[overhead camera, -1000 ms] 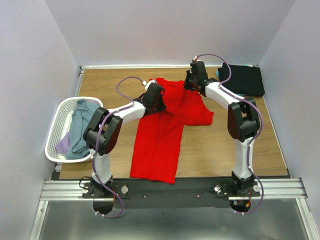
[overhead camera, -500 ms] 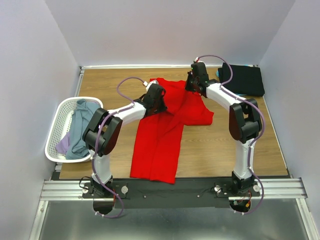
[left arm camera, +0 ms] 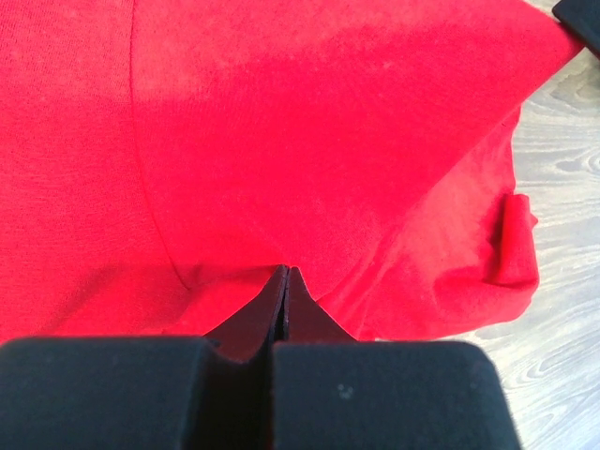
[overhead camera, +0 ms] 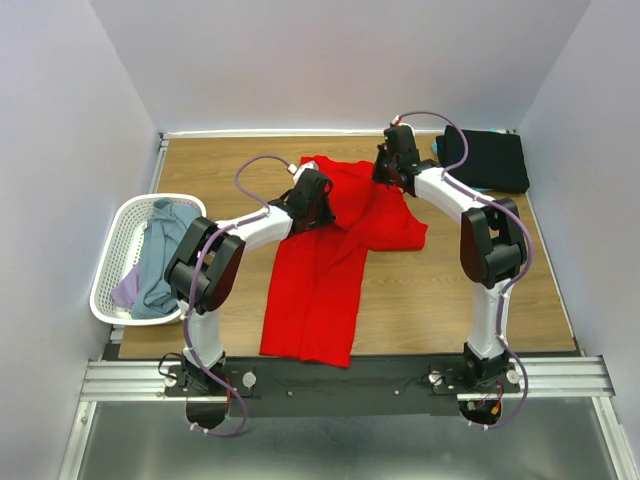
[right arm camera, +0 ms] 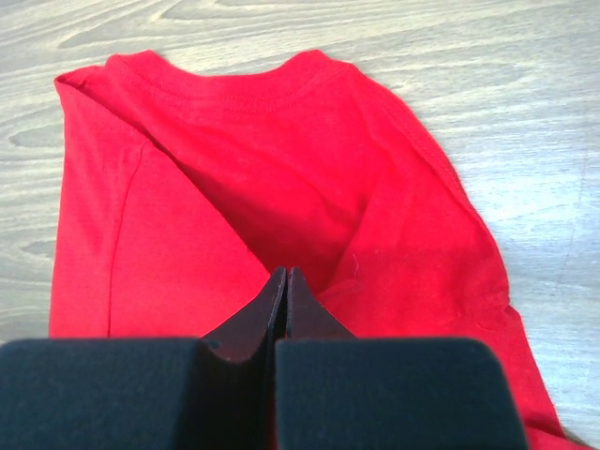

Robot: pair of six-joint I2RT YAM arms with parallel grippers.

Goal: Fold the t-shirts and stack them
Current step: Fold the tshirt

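A bright red t-shirt (overhead camera: 320,280) lies lengthwise in the middle of the wooden table, its upper part bunched and folded over. My left gripper (overhead camera: 322,208) is at the shirt's upper left. In the left wrist view that gripper (left arm camera: 286,270) is shut, and the red cloth (left arm camera: 309,122) creases toward its tips. My right gripper (overhead camera: 383,174) is at the shirt's upper right, below the collar. In the right wrist view it (right arm camera: 286,272) is shut on a fold of the red shirt (right arm camera: 281,159), with the neckline beyond it.
A black t-shirt (overhead camera: 490,160) lies folded at the back right, a teal edge (overhead camera: 440,150) showing beside it. A white mesh basket (overhead camera: 110,270) at the left holds a grey-blue shirt (overhead camera: 160,260) and a lavender one (overhead camera: 125,290). Walls close in on three sides.
Both grippers have crept slightly to the right, staying shut. The red shirt's outline is almost unchanged.
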